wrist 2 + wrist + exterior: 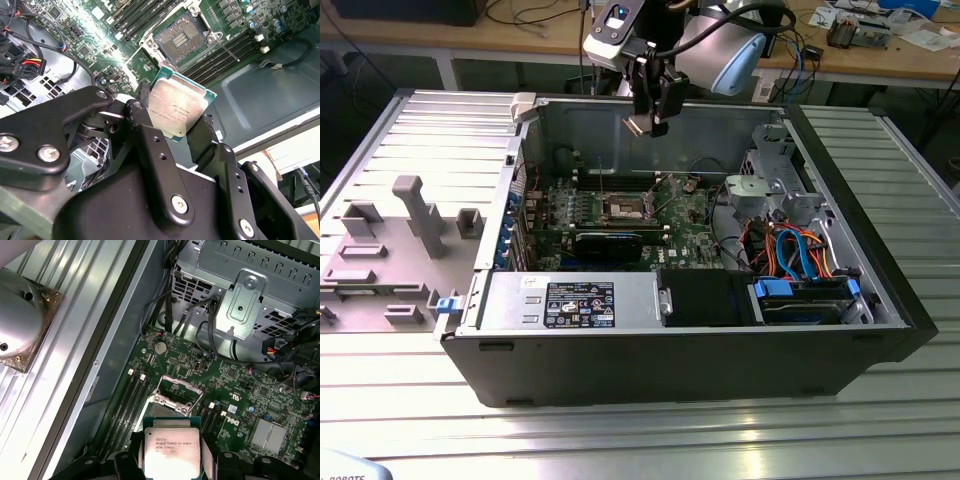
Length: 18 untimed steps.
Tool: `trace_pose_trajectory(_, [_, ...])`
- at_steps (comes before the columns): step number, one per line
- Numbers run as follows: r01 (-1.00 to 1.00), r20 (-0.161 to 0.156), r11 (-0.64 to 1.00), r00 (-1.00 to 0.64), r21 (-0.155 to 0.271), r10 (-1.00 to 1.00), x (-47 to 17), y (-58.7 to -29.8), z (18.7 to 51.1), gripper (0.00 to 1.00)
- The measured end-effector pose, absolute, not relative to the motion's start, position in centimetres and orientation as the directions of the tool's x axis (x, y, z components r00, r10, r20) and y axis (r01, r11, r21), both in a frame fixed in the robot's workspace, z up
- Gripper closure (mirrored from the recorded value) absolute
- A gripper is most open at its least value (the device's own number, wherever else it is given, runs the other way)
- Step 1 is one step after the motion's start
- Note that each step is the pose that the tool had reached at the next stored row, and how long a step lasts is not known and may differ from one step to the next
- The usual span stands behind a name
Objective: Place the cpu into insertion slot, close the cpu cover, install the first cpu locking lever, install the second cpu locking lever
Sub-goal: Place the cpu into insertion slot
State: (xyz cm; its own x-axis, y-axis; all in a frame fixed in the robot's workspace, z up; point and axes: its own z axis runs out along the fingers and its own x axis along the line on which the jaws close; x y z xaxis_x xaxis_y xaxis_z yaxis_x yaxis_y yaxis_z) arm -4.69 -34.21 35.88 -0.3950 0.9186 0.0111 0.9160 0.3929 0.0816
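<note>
My gripper (648, 122) hangs above the open computer case, shut on the cpu (636, 124), a flat square chip with a dull silver top. In both wrist views the cpu (177, 107) (171, 447) sits clamped by its edges between the black fingers (145, 117). The insertion slot (623, 208) (186, 36) lies bare on the green motherboard, well below the chip. The cpu cover (179, 383), a thin silvery frame, stands raised at the socket's right edge in the exterior view. A thin locking lever (227, 50) sticks out beside the socket.
A long black card (610, 243) lies just in front of the socket. A metal drive cage (775, 180) and orange and blue cables (800, 250) fill the exterior view's right. A power supply (570, 300) sits at the front. A grey fixture (380, 250) lies outside the case.
</note>
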Motion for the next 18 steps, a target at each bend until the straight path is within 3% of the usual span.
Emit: trace_pose_trajectory(18, [0.923,0.010,0.376,-0.378,0.081,0.926,-4.69,-34.20,35.88,0.46])
